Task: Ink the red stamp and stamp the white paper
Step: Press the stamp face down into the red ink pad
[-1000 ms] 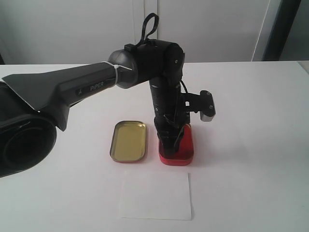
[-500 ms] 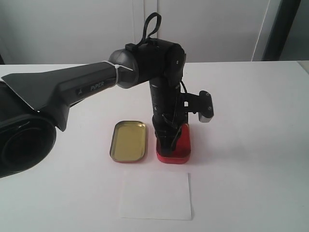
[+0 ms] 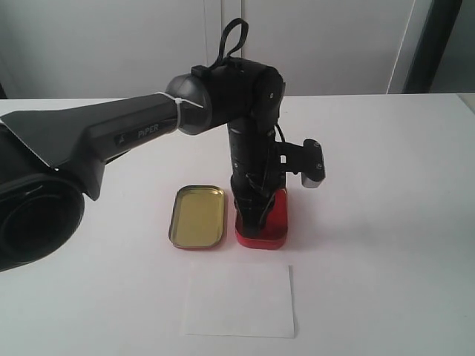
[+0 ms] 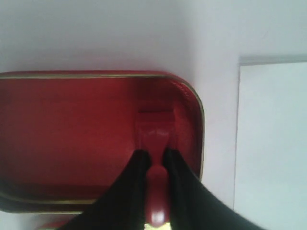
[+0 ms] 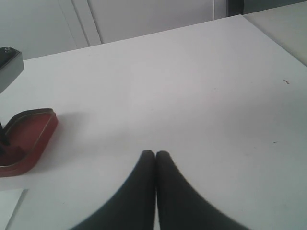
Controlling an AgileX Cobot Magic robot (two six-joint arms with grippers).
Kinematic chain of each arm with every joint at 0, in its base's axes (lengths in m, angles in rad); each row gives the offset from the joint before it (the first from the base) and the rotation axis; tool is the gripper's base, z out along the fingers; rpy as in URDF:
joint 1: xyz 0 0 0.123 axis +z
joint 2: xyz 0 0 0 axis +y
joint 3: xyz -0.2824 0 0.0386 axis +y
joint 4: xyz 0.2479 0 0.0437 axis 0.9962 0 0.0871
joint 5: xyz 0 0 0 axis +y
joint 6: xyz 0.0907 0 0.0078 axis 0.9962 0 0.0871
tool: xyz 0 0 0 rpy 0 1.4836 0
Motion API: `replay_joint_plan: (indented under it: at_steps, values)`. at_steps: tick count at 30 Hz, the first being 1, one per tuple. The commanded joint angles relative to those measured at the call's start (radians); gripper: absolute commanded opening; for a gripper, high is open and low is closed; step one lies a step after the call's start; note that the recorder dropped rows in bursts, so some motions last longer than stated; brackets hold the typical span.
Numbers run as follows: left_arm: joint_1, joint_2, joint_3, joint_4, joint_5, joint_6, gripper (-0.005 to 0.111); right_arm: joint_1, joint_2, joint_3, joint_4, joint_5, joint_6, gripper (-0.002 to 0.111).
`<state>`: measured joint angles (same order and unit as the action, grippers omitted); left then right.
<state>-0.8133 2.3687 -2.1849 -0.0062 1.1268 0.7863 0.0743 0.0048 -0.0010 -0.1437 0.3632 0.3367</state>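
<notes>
Right, I see the white table (image 3: 386, 222) with my left arm (image 3: 111, 137) reaching across it from the left and bending straight down at the wrist. Nearest the camera lies the white paper (image 3: 239, 300), flat and apart from both tins. Behind it an empty gold-coloured tin half (image 3: 197, 216) sits just beside the red ink tin (image 3: 278, 222). My left gripper (image 3: 256, 211) points down into that red tin, and its jaws are clamped on the red stamp (image 4: 154, 132). As far as I can tell, the stamp's base rests on the pad near the end facing the paper. My right gripper (image 5: 155, 154) hangs over bare table, its fingers pressed together on nothing.
</notes>
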Motion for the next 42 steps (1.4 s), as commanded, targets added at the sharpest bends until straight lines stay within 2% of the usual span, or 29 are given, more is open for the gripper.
replay_joint_plan:
  at_steps: [1,42]
  values:
    - [-0.002,-0.031,0.008,-0.006,0.087,-0.001,0.0,0.004,-0.005,0.001,-0.007,-0.013,-0.008,0.0]
    - [-0.014,-0.073,0.008,-0.004,0.072,-0.001,0.0,0.004,-0.005,0.001,-0.007,-0.013,-0.008,0.0]
